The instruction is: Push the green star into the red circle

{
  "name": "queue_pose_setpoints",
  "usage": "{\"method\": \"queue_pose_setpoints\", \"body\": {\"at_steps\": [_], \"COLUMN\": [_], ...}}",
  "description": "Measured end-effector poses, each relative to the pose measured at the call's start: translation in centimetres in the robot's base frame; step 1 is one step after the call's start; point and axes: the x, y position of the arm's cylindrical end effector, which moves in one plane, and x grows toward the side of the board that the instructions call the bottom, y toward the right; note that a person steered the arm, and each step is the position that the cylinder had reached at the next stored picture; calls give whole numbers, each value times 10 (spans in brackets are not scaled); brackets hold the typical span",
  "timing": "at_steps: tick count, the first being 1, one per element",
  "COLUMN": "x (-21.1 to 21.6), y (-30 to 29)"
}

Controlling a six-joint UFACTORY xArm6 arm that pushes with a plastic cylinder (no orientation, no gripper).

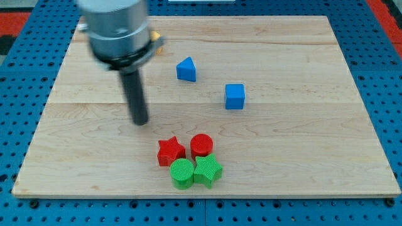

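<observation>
Camera view, single frame. Wooden board [301, 163] lies on a blue perforated base [383, 75].

My tip [141, 122] sits on the board left of centre, below the blurred grey arm body [116, 31] at the view's top left. The arm carries no gripper, only the dark rod [135, 94], so there is nothing to spread or pinch; the rod touches no block.

Cluster of four blocks near the view's bottom centre, at roughly 4 o'clock from my tip and well apart from it:
- red star [170, 152], upper left of the cluster.
- red circle [201, 145], upper right, just beside the red star at its 3 o'clock.
- green circle [183, 172], lower left, at 6 o'clock from the red star.
- green star [207, 170], lower right, at 6 o'clock from the red circle and seemingly touching it; also pressed against the green circle at its 9 o'clock.

Two blue blocks stand apart from the cluster:
- blue triangle [186, 69], at 2 o'clock from my tip, toward the view's top centre.
- blue cube [235, 96], at 4 o'clock from the blue triangle, at 1 o'clock from the red circle, well apart from both.

A small yellowish object [157, 43] shows just past the arm body's right edge; shape cannot be made out.
</observation>
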Motion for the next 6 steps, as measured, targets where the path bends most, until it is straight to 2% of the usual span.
{"method": "queue_pose_setpoints", "body": {"at_steps": [1, 2, 5, 6], "x": [53, 123, 121, 111], "y": [-59, -59, 131, 170]}}
